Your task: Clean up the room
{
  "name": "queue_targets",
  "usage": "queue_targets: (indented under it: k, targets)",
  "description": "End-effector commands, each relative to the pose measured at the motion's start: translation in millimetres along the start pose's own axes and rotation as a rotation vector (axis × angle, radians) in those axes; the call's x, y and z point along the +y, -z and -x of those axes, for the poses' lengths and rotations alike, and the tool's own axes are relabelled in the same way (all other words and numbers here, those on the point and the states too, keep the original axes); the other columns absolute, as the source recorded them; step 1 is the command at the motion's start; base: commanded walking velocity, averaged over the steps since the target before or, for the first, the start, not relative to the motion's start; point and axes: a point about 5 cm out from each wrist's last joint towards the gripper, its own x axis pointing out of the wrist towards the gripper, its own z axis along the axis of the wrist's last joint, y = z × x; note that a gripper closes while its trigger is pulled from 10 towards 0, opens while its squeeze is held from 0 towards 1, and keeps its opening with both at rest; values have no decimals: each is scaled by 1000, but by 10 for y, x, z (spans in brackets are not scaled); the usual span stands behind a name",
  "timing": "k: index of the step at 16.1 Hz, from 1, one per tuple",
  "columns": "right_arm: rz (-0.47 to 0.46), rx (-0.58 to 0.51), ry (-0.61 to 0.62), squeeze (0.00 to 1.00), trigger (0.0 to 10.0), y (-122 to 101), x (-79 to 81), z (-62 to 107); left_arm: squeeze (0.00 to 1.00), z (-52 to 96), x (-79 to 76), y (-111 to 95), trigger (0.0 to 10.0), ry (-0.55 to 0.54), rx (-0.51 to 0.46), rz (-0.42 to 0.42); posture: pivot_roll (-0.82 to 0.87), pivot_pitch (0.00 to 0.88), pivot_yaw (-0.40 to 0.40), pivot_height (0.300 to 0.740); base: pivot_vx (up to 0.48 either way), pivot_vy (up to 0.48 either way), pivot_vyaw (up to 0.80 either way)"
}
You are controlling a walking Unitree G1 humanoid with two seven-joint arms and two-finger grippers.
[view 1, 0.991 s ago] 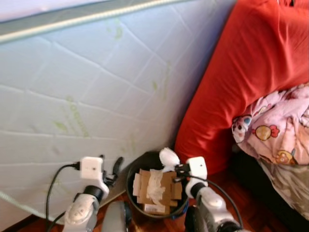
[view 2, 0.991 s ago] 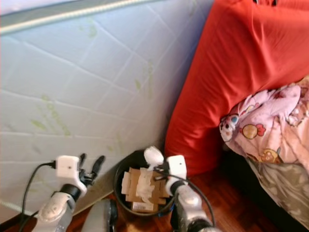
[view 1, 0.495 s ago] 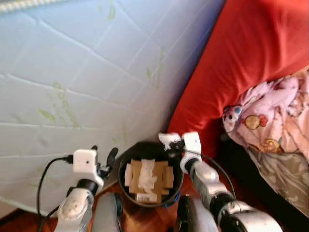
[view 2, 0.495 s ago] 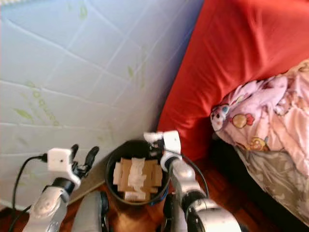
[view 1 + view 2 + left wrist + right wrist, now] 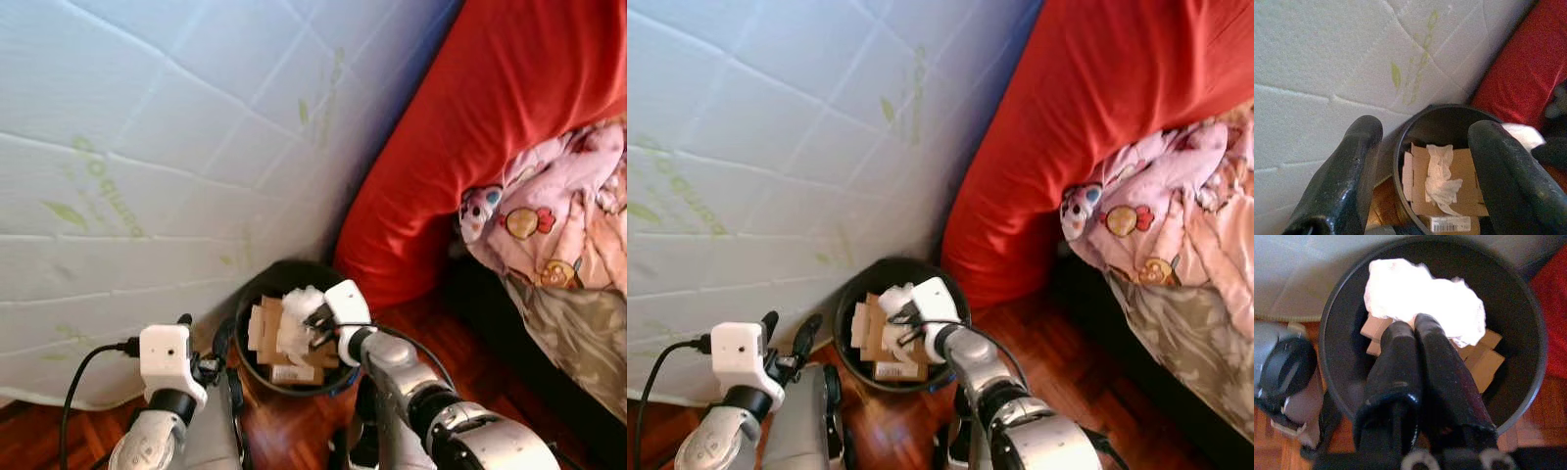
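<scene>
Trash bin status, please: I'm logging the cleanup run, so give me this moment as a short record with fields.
bin: black round trash bin on the wood floor, against the white mattress
contents: cardboard pieces, crumpled tissue
right gripper: over the bin's mouth, fingers shut on a white paper wad
left gripper: open, beside the bin, holding nothing
nearby: red cushion, pink printed blanket

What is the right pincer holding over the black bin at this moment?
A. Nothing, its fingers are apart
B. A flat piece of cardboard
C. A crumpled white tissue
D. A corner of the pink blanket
C. In the right wrist view the right pincer is closed on a crumpled white tissue, held above the black bin that already contains cardboard pieces.
</scene>
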Motion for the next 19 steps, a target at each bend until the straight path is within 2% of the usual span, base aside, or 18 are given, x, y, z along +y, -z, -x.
queue_targets:
  k: [1, 4, 6, 7, 8, 19]
  targets:
    - [18, 75, 0, 0, 10000, 159, 43, 14, 0, 65, -43, 28, 10000, 0, 31, 10, 293, 351, -170, 584, 0, 0, 0]
    - [5, 80, 10, 0, 10000, 181, 41, 18, 0, 145, -53, 32, 10000, -10, 53, 13, 297, 367, -169, 584, 0, 0, 0]
    - [13, 87, -2, 761, 10000, 204, 60, 20, 0, 170, -57, 35, 10000, -12, 63, 14, 299, 372, -169, 584, 0, 0, 0]
    - [9, 88, -1, 773, 10000, 207, 61, 20, 0, 174, -57, 34, 10000, -13, 66, 14, 299, 372, -169, 584, 0, 0, 0]
    - [11, 92, 1, 1000, 10000, 202, 60, 17, 0, 180, -57, 42, 10000, -15, 71, 15, 299, 377, -169, 584, 0, 0, 0]
    - [-21, 73, 22, 1000, 10000, 163, 64, 3, 0, 166, -79, 72, 10000, -3, 91, 15, 297, 357, -165, 584, 0, 0, 0]
